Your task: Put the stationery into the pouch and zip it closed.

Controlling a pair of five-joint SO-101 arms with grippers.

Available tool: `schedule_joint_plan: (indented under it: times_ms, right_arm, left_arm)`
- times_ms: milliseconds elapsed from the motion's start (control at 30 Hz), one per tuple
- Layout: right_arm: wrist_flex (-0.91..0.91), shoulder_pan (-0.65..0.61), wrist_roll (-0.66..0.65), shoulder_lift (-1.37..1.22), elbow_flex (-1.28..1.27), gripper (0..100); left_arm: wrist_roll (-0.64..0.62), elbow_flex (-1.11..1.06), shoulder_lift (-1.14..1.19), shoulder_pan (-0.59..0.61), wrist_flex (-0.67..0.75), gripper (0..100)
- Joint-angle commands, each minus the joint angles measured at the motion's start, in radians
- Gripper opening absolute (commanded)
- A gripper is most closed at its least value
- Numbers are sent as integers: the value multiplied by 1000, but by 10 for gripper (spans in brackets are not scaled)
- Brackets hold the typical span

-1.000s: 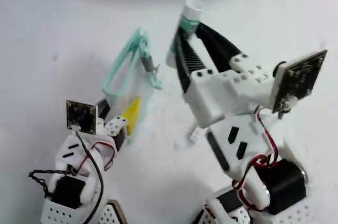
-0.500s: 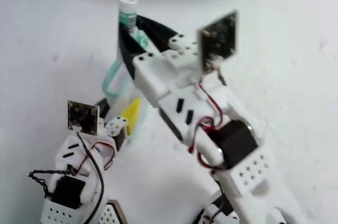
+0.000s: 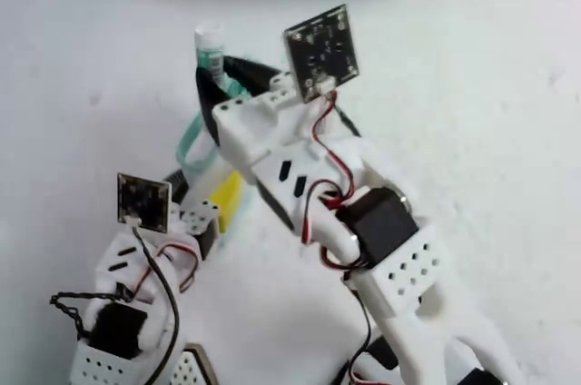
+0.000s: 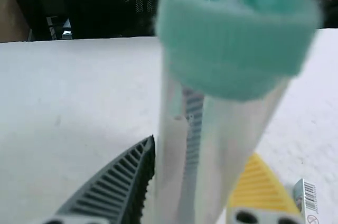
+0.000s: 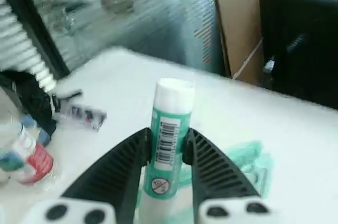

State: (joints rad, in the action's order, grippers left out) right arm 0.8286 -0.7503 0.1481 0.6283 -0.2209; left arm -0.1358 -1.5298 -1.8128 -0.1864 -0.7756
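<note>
Over the far-left part of the table, the right arm has swung across in the last second. It was standing off to the right of the pouch; now it leans in over it, with its wrist camera board tipped up above the far, teal-trimmed end.

The right gripper has kept its hold the whole way. Its two black fingers are closed snugly on the green-and-white glue stick, and in the right wrist view the right gripper pinches the glue stick around its labelled middle. The white end pokes out past the fingertips, and a bit of the pouch shows on the table beyond.

The left gripper hasn't budged. From its own camera, the black jaw and the yellow jaw sit on either side of the clear wall of the pouch. They are nearly closed on it and hold it propped up, teal trim uppermost.

To my eye the carry is about done, and the stick is now where it can be fed in. What's left looks fiddly: the stick has to be lined up with the mouth, which I can't make out clearly from here, and let go inside. The zip is not yet closed.
</note>
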Motion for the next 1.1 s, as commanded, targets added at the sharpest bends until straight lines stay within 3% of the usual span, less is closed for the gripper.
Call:
schedule_joint_plan:
  times_ms: [0,67,233,433,567,733,1067]
  right_arm:
    - [8,-36,-14,-7,17,17]
    - [-15,-36,-43,-8,17,17]
    - [-104,-39,-258,2,-61,17]
    - [-96,-41,-371,42,-152,18]
    - [-88,-41,-336,153,-195,46]
    - [-85,-36,-199,271,-229,236]
    - [-76,-18,-190,305,-224,227]
  left_arm:
    - [14,18,-10,7,32,226]
    - [14,18,-10,7,32,226]
    - [14,18,-10,8,32,226]
    - [15,18,-10,8,32,226]
    - [15,18,-10,8,32,226]
    - [15,18,-10,8,32,226]
    - [15,18,-10,8,32,226]
